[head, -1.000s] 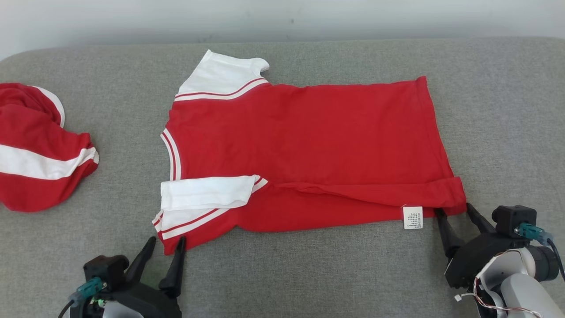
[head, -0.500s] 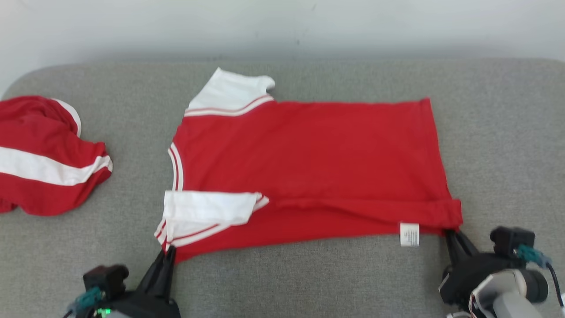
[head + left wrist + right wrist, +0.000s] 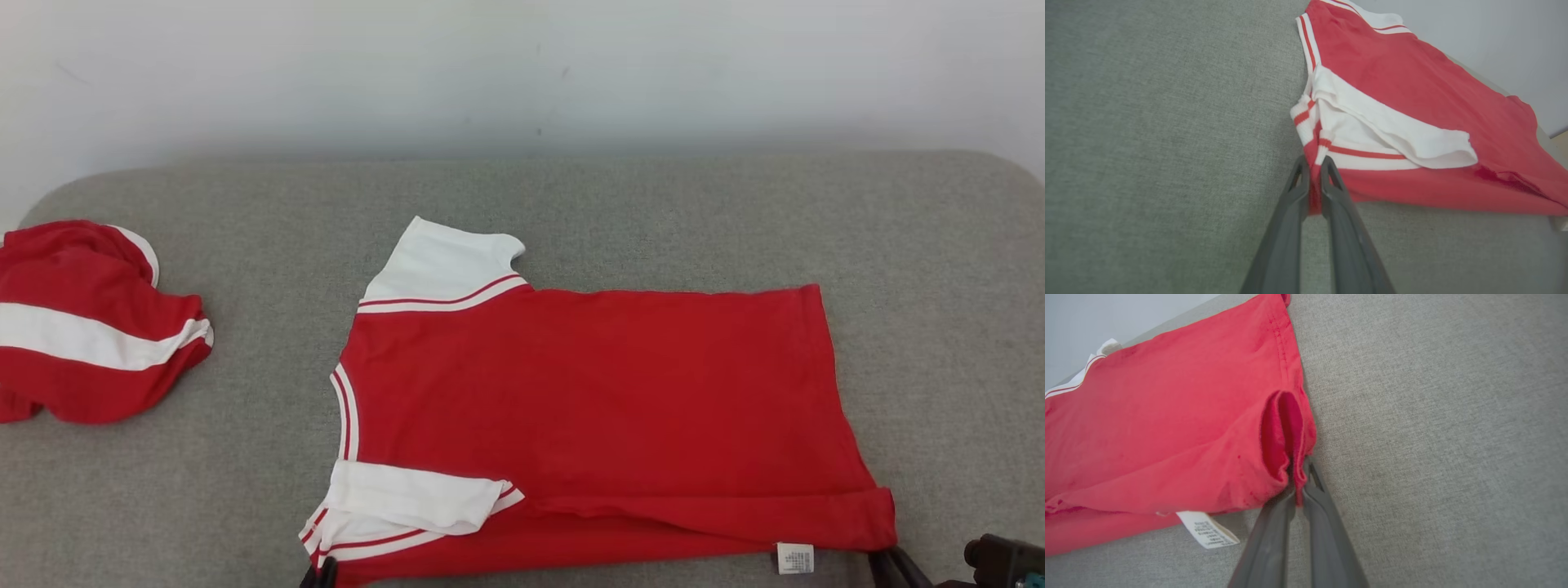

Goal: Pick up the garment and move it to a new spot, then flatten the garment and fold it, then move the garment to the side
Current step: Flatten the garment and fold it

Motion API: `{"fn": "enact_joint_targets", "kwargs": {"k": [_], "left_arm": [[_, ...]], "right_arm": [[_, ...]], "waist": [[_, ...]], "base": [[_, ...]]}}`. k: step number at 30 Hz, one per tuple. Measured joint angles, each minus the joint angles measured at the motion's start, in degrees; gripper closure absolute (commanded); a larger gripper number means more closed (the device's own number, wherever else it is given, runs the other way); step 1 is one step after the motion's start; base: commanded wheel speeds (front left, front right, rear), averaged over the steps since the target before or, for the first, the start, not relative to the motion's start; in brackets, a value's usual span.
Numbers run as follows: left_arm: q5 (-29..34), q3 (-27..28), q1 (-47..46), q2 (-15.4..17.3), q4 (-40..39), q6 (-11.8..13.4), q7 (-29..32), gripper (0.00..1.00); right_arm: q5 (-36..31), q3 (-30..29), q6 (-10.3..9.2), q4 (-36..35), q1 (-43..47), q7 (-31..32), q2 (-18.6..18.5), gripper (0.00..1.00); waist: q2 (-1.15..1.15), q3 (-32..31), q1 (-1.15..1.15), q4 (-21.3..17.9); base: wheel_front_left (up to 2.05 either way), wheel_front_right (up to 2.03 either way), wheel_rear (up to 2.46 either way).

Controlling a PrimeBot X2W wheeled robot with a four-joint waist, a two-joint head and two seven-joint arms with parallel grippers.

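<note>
**At the near edge, both corners gripped for the pull toward the robot**

On the grey worktop (image 3: 653, 204) the red garment (image 3: 588, 408) is laid flat, neck to the robot's left, hem to the right. The left end effector (image 3: 1312, 165) is closed on the near sleeve-end corner. The right end effector (image 3: 1299, 473) is pinched shut on the near hem corner, beside the care label (image 3: 1207, 535). The garment is being pulled toward the robot, so both corners should be drawn evenly, lest the tucked white sleeve (image 3: 412, 498) be spilled. Bare worktop is seen beyond the far edge, before the wall (image 3: 522, 65). A second red-and-white garment (image 3: 90, 327) lies well apart to the left.
</note>
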Motion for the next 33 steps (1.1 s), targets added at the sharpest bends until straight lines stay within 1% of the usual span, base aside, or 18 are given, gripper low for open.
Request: {"fn": "enact_joint_targets", "kwargs": {"k": [1,2,3,4,9,14,19,21,24,27,33], "left_arm": [[0.0,0.0,0.1,-0.1,-0.4,0.2,0.0,1.00],[0.0,0.0,0.1,-0.3,-0.6,0.5,0.0,0.57],[0.3,-0.1,0.1,-0.3,-0.8,0.7,0.0,0.16],[1.1,-0.3,0.0,-0.3,-0.9,1.1,0.0,0.00],[2.7,-0.2,-0.8,-0.8,-1.7,1.7,-0.5,0.00],[4.1,2.0,-0.8,-1.6,-4.1,2.5,-0.8,0.00],[7.0,6.8,-0.9,-2.7,-8.7,2.7,-0.9,0.00],[8.6,8.9,-0.8,-3.6,-10.4,2.4,-1.0,0.00],[10.6,12.2,-0.8,-4.5,-12.2,1.6,-1.0,0.00],[13.6,14.2,-0.5,-5.7,-14.3,1.5,-1.0,0.00],[17.9,18.3,1.4,-6.7,-16.8,1.0,-1.0,0.00]], "right_arm": [[-0.5,-0.6,0.00,-0.8,0.3,0.6,0.4,1.00],[-1.0,-1.1,0.00,-1.5,0.3,1.1,0.7,0.54],[-1.5,-1.5,0.00,-2.1,0.3,1.5,1.0,0.02],[-2.0,-1.9,0.00,-2.6,0.3,1.9,1.4,0.00],[-4.6,-3.0,0.00,-4.7,0.2,2.5,2.9,0.00],[-7.0,-3.4,0.00,-5.9,-0.7,0.4,3.8,0.00],[-9.6,-3.5,0.00,-5.7,-2.6,-4.1,5.1,0.00],[-10.4,-3.2,0.00,-5.5,-3.1,-6.1,5.8,0.00],[-11.9,-2.7,0.00,-5.3,-3.4,-9.4,5.9,0.00],[-12.6,-2.3,0.00,-5.6,-3.4,-12.2,6.2,0.00],[-15.7,-2.0,0.00,-8.9,-2.5,-14.8,6.2,0.00]], "waist": [[0.00,0.2,0.00,-0.1],[0.00,0.4,0.00,-0.2],[0.00,0.5,0.00,-0.3],[0.00,0.6,0.00,-0.4],[0.00,0.6,0.01,-0.4],[0.00,0.2,0.01,-0.6],[0.00,-0.2,0.00,-1.0],[0.00,-0.4,0.01,-1.1],[0.00,-0.9,0.01,-1.1],[0.00,-1.5,0.01,-1.2],[0.00,-3.2,0.01,-1.5]], "base": [[0.00,0.00,0.00],[0.00,0.00,0.00],[0.00,0.00,0.00],[0.00,0.00,0.00],[0.00,0.00,0.00],[0.00,0.00,0.00],[0.00,0.00,0.00],[0.00,0.00,0.00],[0.00,0.00,0.00],[0.00,0.00,0.00],[0.00,0.00,0.00]]}}
